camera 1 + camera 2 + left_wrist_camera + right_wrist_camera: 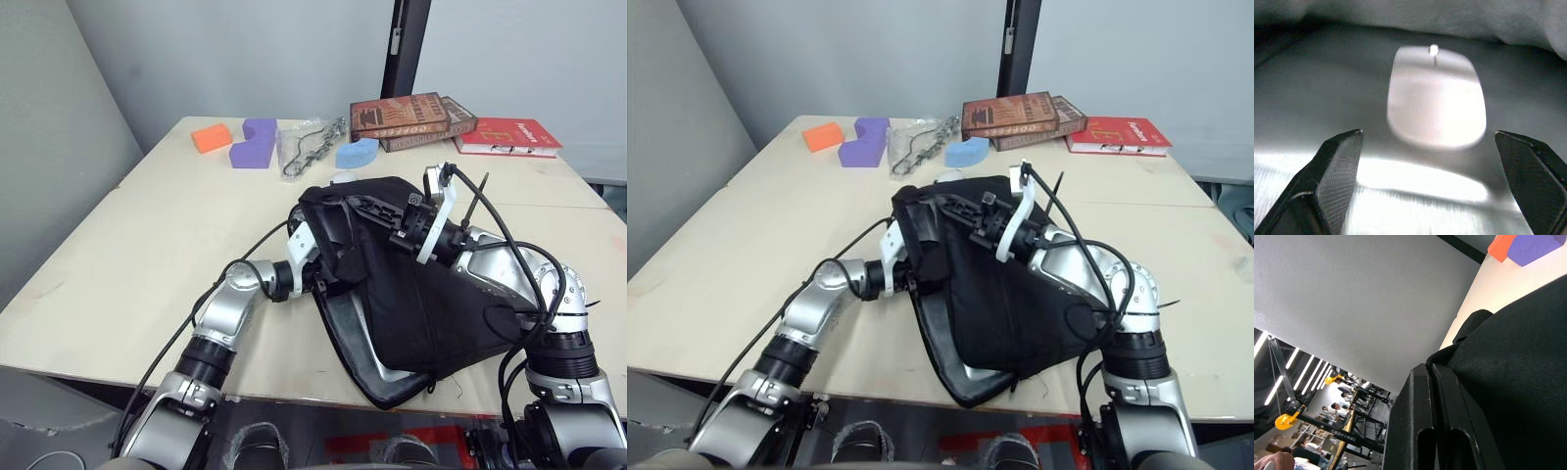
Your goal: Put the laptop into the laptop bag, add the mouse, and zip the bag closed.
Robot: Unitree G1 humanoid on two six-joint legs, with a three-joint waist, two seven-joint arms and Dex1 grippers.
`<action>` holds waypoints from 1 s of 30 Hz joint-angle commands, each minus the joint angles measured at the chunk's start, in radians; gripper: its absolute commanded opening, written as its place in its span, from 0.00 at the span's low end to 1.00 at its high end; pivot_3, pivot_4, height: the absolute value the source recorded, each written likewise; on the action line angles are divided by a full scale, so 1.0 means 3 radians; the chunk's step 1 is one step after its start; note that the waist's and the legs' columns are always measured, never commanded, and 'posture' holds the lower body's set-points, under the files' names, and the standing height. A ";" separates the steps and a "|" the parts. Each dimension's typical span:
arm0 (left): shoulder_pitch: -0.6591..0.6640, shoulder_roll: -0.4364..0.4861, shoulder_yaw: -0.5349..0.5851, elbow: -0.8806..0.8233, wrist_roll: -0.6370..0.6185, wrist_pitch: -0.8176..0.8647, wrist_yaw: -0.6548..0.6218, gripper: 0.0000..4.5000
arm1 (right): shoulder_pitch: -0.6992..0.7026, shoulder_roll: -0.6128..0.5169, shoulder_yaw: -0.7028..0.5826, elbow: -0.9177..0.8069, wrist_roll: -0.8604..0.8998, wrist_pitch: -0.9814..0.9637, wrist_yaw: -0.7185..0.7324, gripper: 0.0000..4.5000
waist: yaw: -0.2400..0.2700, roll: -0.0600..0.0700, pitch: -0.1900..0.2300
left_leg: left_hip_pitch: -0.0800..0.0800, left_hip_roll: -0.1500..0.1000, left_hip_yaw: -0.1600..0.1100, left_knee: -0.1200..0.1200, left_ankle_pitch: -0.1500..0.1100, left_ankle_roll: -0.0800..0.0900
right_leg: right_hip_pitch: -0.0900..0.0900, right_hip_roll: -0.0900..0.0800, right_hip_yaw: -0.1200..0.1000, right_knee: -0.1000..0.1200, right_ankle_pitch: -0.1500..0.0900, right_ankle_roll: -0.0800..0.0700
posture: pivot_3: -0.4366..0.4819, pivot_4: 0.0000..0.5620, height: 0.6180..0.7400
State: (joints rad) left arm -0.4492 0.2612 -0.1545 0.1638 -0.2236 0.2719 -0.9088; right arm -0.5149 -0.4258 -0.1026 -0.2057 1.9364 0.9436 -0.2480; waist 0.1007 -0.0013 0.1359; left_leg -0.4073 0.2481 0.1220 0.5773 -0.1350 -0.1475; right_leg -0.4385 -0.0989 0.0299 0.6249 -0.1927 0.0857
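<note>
The right gripper [991, 227] pinches the bag [1004, 304] flap up—fingers closed on fabric—so the left gripper [1427, 147], fingers wide, can release the mouse [1436, 97] (on the laptop [1312, 93]) inside.

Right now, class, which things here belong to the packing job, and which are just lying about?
Job:
- bag
- laptop, in the bag
- mouse, on the laptop, between the left gripper's open fingers
- right gripper, shut on the bag

Lying about:
- books
- foam blocks
- clear packet
</note>
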 commanded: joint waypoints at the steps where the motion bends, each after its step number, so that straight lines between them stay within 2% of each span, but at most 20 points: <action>1: 0.0085 0.0156 0.0212 -0.0394 -0.0178 0.0168 0.0040 0.99 | -0.0128 -0.0072 -0.0032 0.0004 0.0089 -0.0040 0.0111 0.00 | -0.0002 0.0000 0.0000 | 0.0000 0.0000 0.0000 0.0000 0.0000 0.0000 | 0.0000 0.0000 0.0000 0.0000 0.0000 0.0000 | 0.48 0.27 0.95; 4: 0.0216 0.0397 0.0440 -0.0557 -0.0297 0.0297 0.0054 0.99 | -0.0184 -0.0096 0.0005 0.0103 -0.0001 -0.0025 0.0147 0.00 | -0.0017 0.0000 0.0000 | 0.0001 0.0000 0.0000 0.0000 0.0000 0.0000 | 0.0000 0.0000 0.0000 0.0000 0.0000 0.0001 | 0.48 0.27 0.95; 8: 0.0446 0.0871 0.0807 -0.0734 -0.0490 0.0468 -0.0054 0.99 | -0.0282 -0.0147 0.0128 0.0193 -0.0366 0.0064 0.0301 0.00 | -0.0037 0.0002 0.0001 | 0.0001 0.0002 0.0000 -0.0003 0.0000 -0.0002 | -0.0003 0.0003 0.0000 0.0001 -0.0001 0.0001 | 0.48 0.27 0.95; 12: 0.0564 0.1333 0.1175 -0.0660 -0.0583 0.0515 -0.0138 0.99 | -0.0350 -0.0324 0.0371 0.0062 -0.1080 0.0256 0.0725 0.00 | -0.0010 0.0000 0.0002 | 0.0001 0.0002 0.0000 -0.0003 0.0000 -0.0002 | -0.0002 0.0002 -0.0001 -0.0004 -0.0001 0.0001 | 0.48 0.27 0.95; 18: 0.0720 0.1602 0.1429 -0.0617 -0.0644 0.0538 -0.0121 0.99 | -0.0319 -0.0385 0.0618 -0.0039 -0.1963 0.0245 0.1258 0.00 | 0.0011 0.0000 0.0002 | 0.0000 0.0001 -0.0001 -0.0006 0.0000 -0.0002 | -0.0001 0.0001 -0.0003 -0.0008 -0.0001 0.0002 | 0.48 0.27 0.95; 26: 0.0685 0.1659 0.1439 -0.0484 -0.0584 0.0414 -0.0083 0.99 | -0.0146 -0.0545 0.0847 -0.0129 -0.2926 0.0052 0.2048 0.00 | 0.0026 0.0000 0.0002 | 0.0001 0.0001 -0.0001 -0.0005 0.0000 -0.0002 | 0.0000 0.0001 -0.0003 -0.0007 -0.0001 0.0001 | 0.48 0.27 0.95; 27: 0.0658 0.1662 0.1437 -0.0453 -0.0578 0.0394 -0.0082 1.00 | -0.0129 -0.0557 0.0851 -0.0140 -0.3008 0.0013 0.2147 0.13 | 0.0026 -0.0001 0.0002 | 0.0001 0.0001 -0.0001 -0.0005 0.0000 -0.0002 | 0.0000 0.0001 -0.0003 -0.0007 -0.0001 0.0001 | 0.48 0.27 0.95; 30: 0.0525 0.1704 0.1441 -0.0262 -0.0537 0.0290 -0.0091 1.00 | -0.0090 -0.0620 0.0754 -0.0299 -0.3097 -0.0059 0.2437 0.35 | 0.0011 0.0000 0.0002 | 0.0002 0.0002 -0.0001 -0.0005 0.0000 -0.0002 | -0.0001 0.0002 -0.0002 -0.0004 -0.0001 0.0000 | 0.48 0.27 0.95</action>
State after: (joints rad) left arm -0.2571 0.7419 0.2542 0.0662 -0.3875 0.3921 -0.9324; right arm -0.5348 -0.6038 0.1608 -0.2223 1.0117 0.9563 0.4260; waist 0.1041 -0.0015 0.1364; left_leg -0.4064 0.2487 0.1218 0.5759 -0.1351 -0.1480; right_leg -0.4388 -0.0984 0.0294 0.6244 -0.1931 0.0855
